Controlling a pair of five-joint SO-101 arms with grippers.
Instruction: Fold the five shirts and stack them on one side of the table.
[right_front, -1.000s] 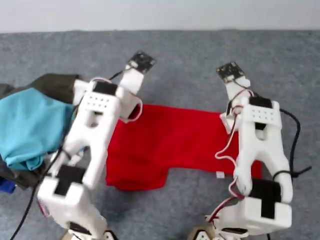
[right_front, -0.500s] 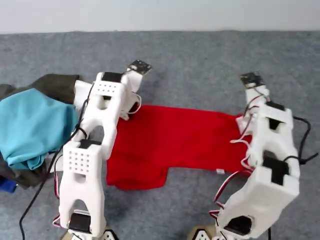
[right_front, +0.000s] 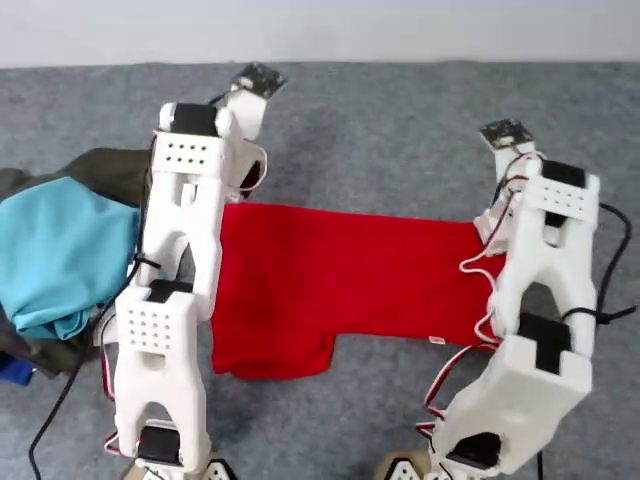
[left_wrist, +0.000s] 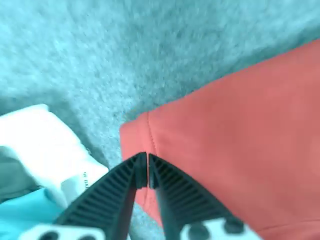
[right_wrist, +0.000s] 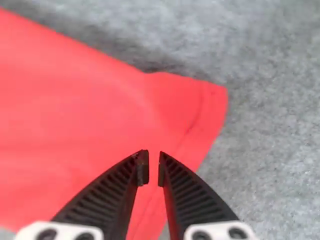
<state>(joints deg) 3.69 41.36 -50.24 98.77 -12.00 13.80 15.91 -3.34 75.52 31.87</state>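
A red shirt (right_front: 340, 280) lies spread flat on the grey table, one sleeve pointing toward the near edge. My left gripper (right_front: 248, 185) hovers at its far left corner, and in the left wrist view it (left_wrist: 143, 170) is shut just above the hem of the red shirt (left_wrist: 240, 125). At the shirt's far right corner is my right gripper (right_front: 492, 225). The right wrist view shows it (right_wrist: 149, 167) shut to a thin slit over the red shirt (right_wrist: 75, 115), with no cloth visibly pinched.
A heap of clothes sits at the table's left edge, with a teal shirt (right_front: 60, 250) on top of a dark olive one (right_front: 110, 170). Bare grey table (right_front: 380, 130) stretches beyond the red shirt to the far edge.
Both arms have stretched out toward the far side and apart. The red shirt's far edge lies much as it did before.
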